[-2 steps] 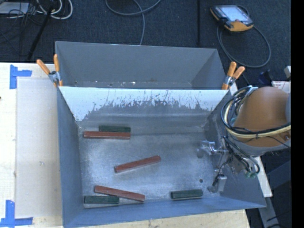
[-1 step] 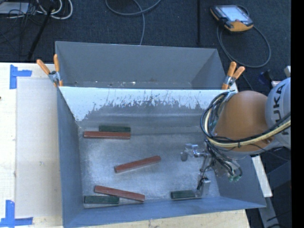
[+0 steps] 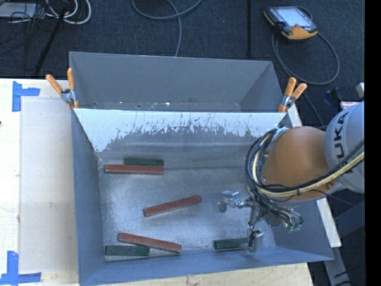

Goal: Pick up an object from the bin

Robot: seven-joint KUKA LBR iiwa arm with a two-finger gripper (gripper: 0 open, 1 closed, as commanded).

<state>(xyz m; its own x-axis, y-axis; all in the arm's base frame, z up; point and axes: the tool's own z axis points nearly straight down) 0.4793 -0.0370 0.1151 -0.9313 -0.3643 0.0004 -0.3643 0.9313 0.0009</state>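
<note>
My gripper (image 3: 253, 241) is low in the bin's front right corner, under the orange wrist cover. It stands at the right end of a short dark green bar (image 3: 228, 244) that lies flat along the front wall, and seems to touch that end. A red-brown bar (image 3: 172, 206) lies tilted in the middle of the floor, to the left of the gripper.
Another red-brown bar (image 3: 149, 242) and a dark green bar (image 3: 127, 250) lie at the front left. A green bar (image 3: 143, 161) and a red-brown bar (image 3: 134, 169) lie side by side at the back left. The arm and cables cover the bin's right side.
</note>
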